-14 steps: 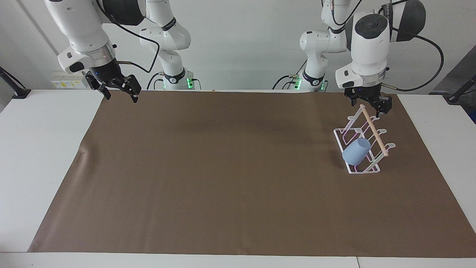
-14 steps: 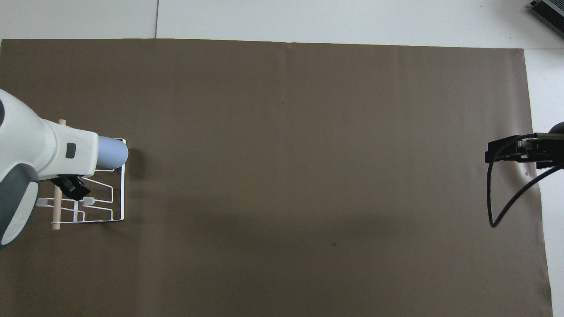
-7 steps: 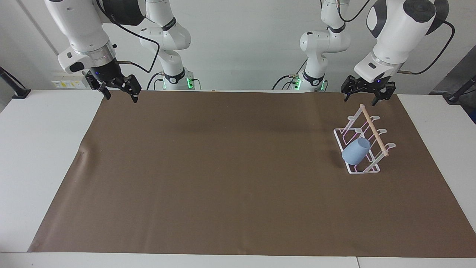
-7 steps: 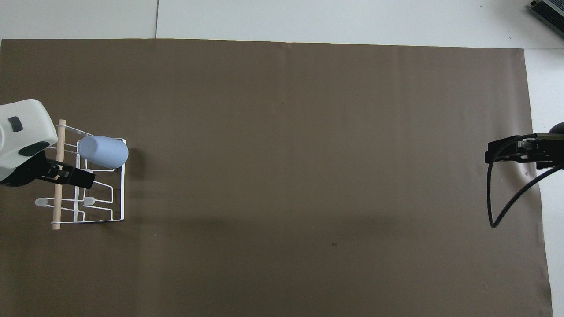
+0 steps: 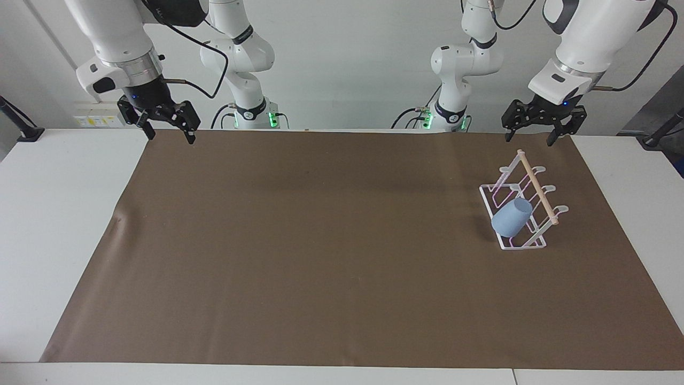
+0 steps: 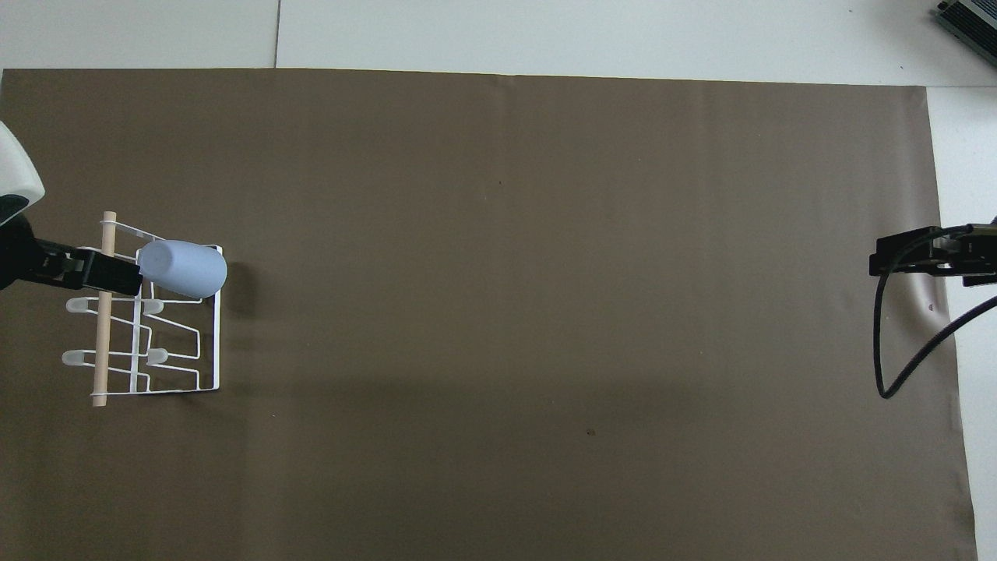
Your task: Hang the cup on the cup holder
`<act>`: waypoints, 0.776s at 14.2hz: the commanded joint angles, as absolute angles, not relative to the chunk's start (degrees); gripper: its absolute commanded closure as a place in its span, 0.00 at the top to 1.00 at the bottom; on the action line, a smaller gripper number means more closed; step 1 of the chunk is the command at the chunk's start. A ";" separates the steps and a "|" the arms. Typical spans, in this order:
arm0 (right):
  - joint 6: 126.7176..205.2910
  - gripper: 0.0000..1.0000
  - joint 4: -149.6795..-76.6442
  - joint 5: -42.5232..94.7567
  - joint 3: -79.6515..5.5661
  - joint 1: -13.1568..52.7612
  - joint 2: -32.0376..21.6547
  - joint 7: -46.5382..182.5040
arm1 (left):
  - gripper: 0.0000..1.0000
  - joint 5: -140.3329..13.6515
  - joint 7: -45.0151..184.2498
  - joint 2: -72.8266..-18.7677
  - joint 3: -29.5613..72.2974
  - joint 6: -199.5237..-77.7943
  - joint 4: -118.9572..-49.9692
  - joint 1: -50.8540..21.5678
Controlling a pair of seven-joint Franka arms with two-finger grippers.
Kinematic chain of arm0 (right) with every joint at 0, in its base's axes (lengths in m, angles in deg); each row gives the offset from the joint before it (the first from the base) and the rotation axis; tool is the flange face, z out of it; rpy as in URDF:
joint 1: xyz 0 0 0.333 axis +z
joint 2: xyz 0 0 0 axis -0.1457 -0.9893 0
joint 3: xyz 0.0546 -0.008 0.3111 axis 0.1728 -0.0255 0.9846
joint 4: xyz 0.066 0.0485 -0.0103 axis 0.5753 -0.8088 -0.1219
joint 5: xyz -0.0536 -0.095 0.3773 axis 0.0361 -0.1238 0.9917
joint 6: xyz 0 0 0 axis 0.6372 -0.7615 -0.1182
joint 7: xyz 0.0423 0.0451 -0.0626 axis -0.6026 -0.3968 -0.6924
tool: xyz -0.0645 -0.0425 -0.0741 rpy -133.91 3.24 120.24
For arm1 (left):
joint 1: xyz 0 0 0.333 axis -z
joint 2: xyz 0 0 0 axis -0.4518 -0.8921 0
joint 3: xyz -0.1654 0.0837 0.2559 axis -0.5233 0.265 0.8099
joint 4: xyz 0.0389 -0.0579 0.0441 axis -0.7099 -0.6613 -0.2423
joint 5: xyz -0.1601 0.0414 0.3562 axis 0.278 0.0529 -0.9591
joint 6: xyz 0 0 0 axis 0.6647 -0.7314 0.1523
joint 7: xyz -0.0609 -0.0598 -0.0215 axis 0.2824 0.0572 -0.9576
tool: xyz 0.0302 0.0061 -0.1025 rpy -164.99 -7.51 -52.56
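The light-blue cup (image 5: 512, 218) hangs mouth-down on a prong of the slanted white cup holder (image 5: 537, 187), at the rack's end farthest from the robots. In the overhead view the cup (image 6: 183, 269) lies beside the wooden dowel of the cup holder (image 6: 179, 366). My left gripper (image 5: 528, 140) is open and empty, up in the air over the rack at the cup's end. One of its fingers (image 6: 105, 271) crosses the dowel in the overhead view. My right gripper (image 5: 171, 138) waits open and empty over the mat's side at the right arm's end, also seen as the right gripper (image 6: 880, 261).
A brown mat (image 5: 320, 240) covers most of the white table (image 5: 48, 214). The two arm bases (image 5: 251, 115) stand at the robots' edge. A dark device (image 6: 970, 19) sits at the table's farthest corner toward the right arm's end.
My left gripper has risen off the rack's dowel and turned, with nothing in it. The cup stays on the rack. The right gripper has lifted slightly.
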State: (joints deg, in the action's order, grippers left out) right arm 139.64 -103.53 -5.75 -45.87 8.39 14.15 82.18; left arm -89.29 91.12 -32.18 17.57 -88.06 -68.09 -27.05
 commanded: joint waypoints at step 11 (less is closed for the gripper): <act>136.12 1.00 -102.31 -5.09 -45.12 8.29 15.86 83.45 | 1.00 -89.18 85.68 -35.47 17.28 -81.57 -61.22 -27.56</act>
